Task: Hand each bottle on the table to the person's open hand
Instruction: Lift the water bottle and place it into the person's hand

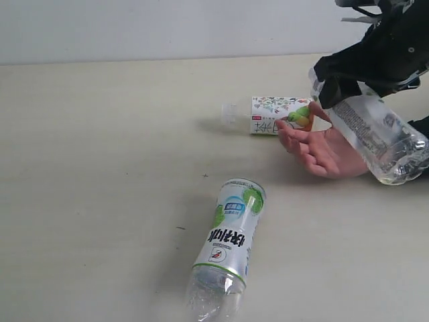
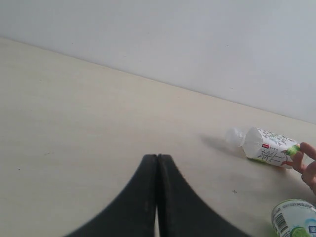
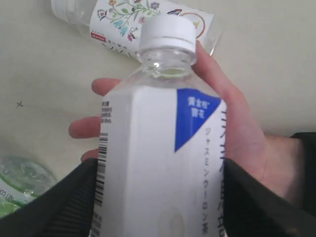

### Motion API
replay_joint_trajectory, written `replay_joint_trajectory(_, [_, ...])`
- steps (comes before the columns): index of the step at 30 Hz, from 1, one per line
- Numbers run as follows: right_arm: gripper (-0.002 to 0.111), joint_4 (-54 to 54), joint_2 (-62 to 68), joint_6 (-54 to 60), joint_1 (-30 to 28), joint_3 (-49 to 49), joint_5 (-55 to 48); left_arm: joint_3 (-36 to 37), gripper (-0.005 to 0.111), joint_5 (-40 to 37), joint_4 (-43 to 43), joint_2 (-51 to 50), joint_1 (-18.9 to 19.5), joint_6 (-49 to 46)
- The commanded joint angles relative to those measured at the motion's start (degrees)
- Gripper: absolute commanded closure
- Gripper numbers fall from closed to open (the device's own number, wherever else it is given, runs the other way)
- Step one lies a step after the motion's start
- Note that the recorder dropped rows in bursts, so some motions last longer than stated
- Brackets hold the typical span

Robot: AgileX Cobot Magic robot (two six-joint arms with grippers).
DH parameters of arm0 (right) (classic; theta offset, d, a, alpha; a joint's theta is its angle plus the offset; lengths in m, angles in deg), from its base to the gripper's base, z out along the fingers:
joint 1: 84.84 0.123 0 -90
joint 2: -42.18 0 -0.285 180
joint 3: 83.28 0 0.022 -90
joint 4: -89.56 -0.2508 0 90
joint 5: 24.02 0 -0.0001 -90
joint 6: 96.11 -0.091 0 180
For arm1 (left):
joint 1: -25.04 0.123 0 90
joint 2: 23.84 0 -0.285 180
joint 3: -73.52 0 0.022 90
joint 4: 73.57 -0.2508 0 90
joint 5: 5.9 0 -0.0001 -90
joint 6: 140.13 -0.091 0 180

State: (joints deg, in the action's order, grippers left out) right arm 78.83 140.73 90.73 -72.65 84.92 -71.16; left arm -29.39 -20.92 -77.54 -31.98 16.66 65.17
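Observation:
My right gripper [image 3: 160, 168] is shut on the white-blue label bottle [image 3: 158, 148], one black finger on each side of its label. In the exterior view this bottle [image 1: 375, 134] hangs tilted just over the person's open hand [image 1: 322, 151], with the right gripper [image 1: 333, 90] on its upper part. I cannot tell whether the bottle touches the palm. The floral-label bottle [image 1: 271, 114] lies on the table [image 1: 100, 168] behind the fingertips. The lime-label bottle [image 1: 228, 235] lies at the front middle. My left gripper [image 2: 157, 158] is shut and empty above bare tabletop.
The person's dark sleeve [image 1: 421, 124] comes in from the right edge. A pale wall [image 1: 167, 27] backs the table's far edge. In the left wrist view the floral-label bottle [image 2: 269, 146] and the lime-label bottle [image 2: 294, 219] lie far off to one side of the gripper.

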Motion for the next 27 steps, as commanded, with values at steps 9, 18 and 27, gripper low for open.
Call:
replay_joint_trajectory(9, [0.108, 0.4, 9.4, -1.0, -0.3, -1.6, 17.3, 0.1, 0.107, 0.3, -0.1, 0.4, -0.2, -0.2])
replay_joint_trajectory(18, [0.097, 0.5, 13.1, -0.9, -0.3, -1.6, 20.1, 0.1, 0.107, 0.3, -0.1, 0.4, -0.2, -0.2])
replay_joint_trajectory(27, [0.074, 0.5, 13.8, -0.9, -0.3, -1.6, 20.1, 0.1, 0.107, 0.3, -0.1, 0.4, -0.2, -0.2])
